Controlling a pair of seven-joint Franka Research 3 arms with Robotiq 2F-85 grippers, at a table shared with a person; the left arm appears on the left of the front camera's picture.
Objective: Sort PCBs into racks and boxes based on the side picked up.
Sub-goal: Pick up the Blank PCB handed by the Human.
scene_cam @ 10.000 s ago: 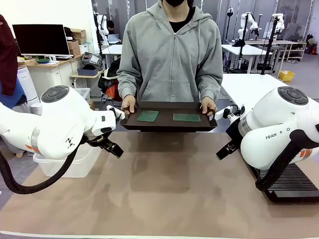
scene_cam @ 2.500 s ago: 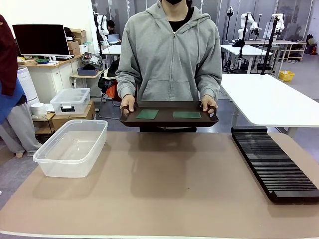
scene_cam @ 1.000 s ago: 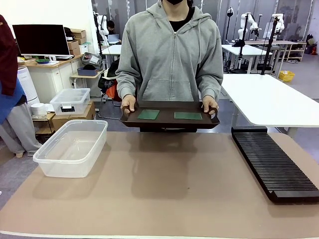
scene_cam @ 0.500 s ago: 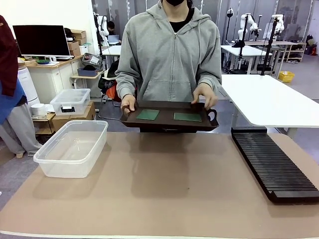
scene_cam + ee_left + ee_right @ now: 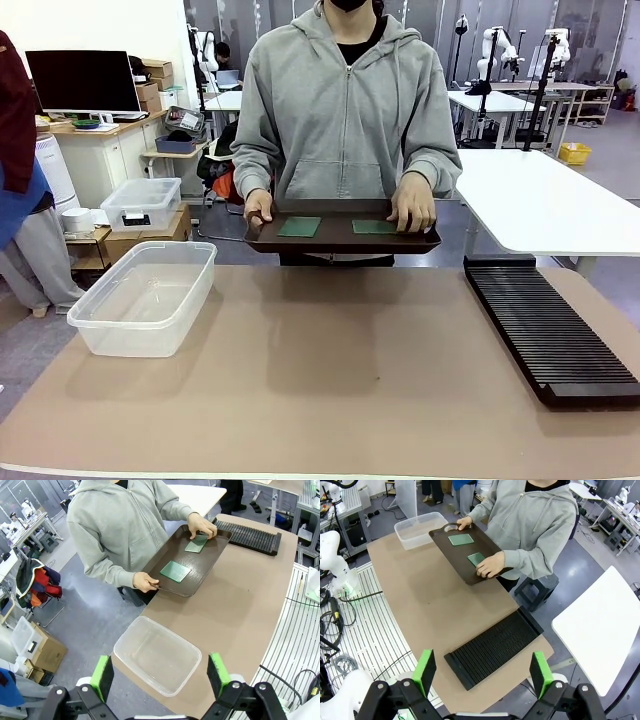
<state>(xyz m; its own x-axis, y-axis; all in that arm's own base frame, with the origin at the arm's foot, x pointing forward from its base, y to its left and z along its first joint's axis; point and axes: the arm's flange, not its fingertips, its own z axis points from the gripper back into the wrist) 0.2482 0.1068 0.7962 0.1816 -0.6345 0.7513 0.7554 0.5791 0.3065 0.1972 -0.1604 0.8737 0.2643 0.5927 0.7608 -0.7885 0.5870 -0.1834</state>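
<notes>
A person across the table holds a dark brown tray (image 5: 340, 243) with two green PCBs on it. The left PCB (image 5: 299, 227) lies free. One of the person's hands (image 5: 412, 208) rests on the right PCB (image 5: 370, 227). The clear box (image 5: 140, 338) stands at the table's left, the black rack (image 5: 545, 325) at its right. In the left wrist view my left gripper (image 5: 161, 675) is open, high above the box (image 5: 170, 636), with the PCBs (image 5: 175, 571) beyond. My right gripper (image 5: 483, 672) is open too, high over the rack (image 5: 495, 647), far from the PCBs (image 5: 461, 539).
A smaller lidded clear box (image 5: 142, 203) sits on a carton beyond the table's left side. A white table (image 5: 540, 200) stands behind the rack. The brown table top (image 5: 330, 370) lies bare between box and rack.
The person's hand has left the tray's right handle and come down on the right PCB; the other hand still holds the tray. Ten seconds ago both arms showed in front; now they do not.
</notes>
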